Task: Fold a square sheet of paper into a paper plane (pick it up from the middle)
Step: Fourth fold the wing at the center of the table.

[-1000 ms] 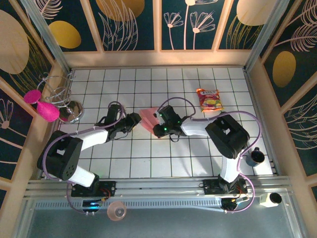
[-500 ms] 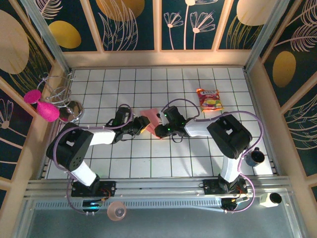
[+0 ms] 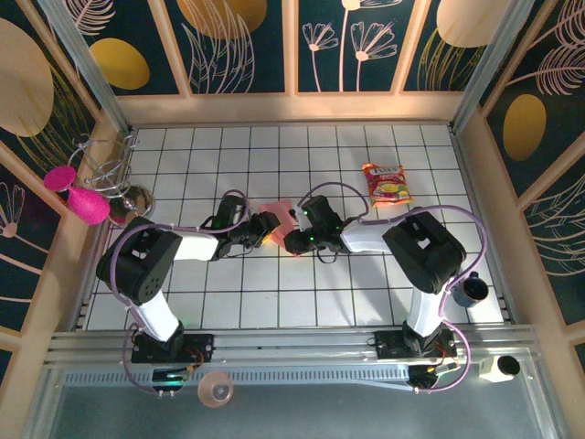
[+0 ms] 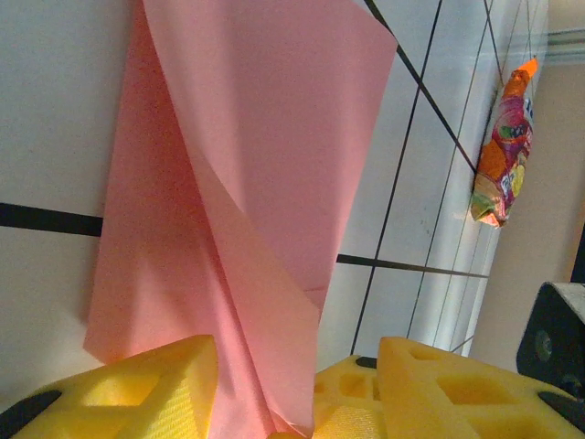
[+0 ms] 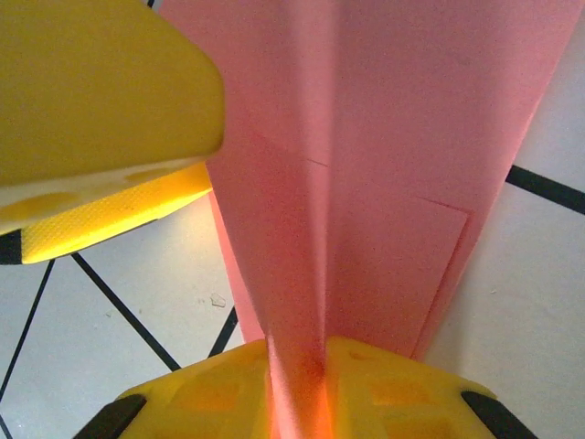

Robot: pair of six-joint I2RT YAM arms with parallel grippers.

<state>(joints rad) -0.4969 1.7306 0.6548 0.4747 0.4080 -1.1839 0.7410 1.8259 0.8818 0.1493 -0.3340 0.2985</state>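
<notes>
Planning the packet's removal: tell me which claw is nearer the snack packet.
Right. The right claw sits left of the snack packet; the left claw lies farther left.

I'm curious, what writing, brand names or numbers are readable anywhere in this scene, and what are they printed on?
On the snack packet: some printed lettering, too small and blurred to read.
On the pink paper: no text, it is plain.
No other words, numbers or signs can be made out.
</notes>
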